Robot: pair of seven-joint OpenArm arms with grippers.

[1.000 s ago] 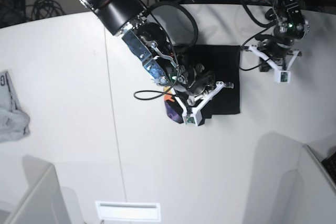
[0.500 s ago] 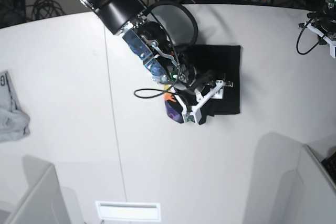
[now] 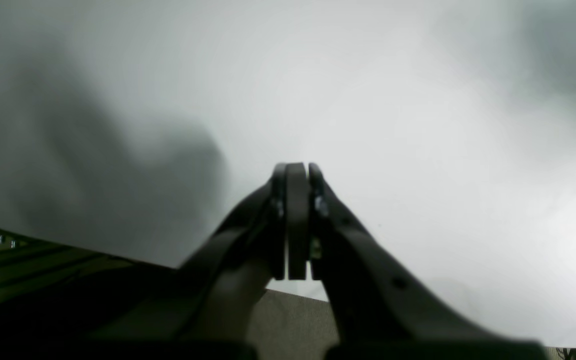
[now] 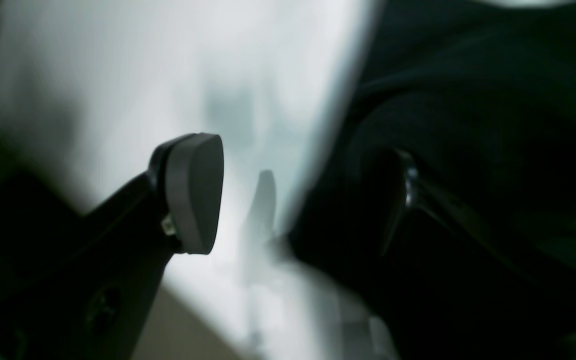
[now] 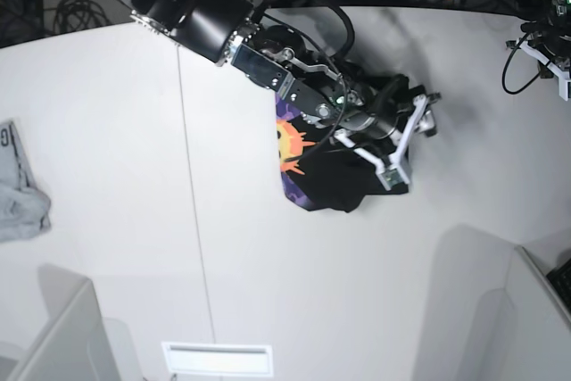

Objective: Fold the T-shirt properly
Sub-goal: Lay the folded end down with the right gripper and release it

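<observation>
The black T-shirt (image 5: 343,162) lies bunched and folded on the white table (image 5: 107,113), right of centre. Its orange sun print on purple (image 5: 289,144) shows along the left edge. My right gripper (image 5: 408,144) hovers open over the shirt's right edge, with its black fingers spread apart. In the right wrist view the right gripper (image 4: 298,200) has one pad (image 4: 195,192) over bare table and the other finger over the T-shirt (image 4: 468,100), gripping nothing. My left gripper (image 3: 295,172) is shut and empty above bare table. Its arm (image 5: 549,46) sits at the far right edge.
A small light grey garment (image 5: 18,194) lies at the table's left edge. Grey partition panels stand at the lower left (image 5: 53,327) and lower right (image 5: 500,310). A white slot plate (image 5: 217,359) sits at the front edge. Cables run along the back.
The right gripper has opened and swung rightward across the shirt to its right edge. The shirt's left side now shows more sun print. The left arm withdrew to the far right.
</observation>
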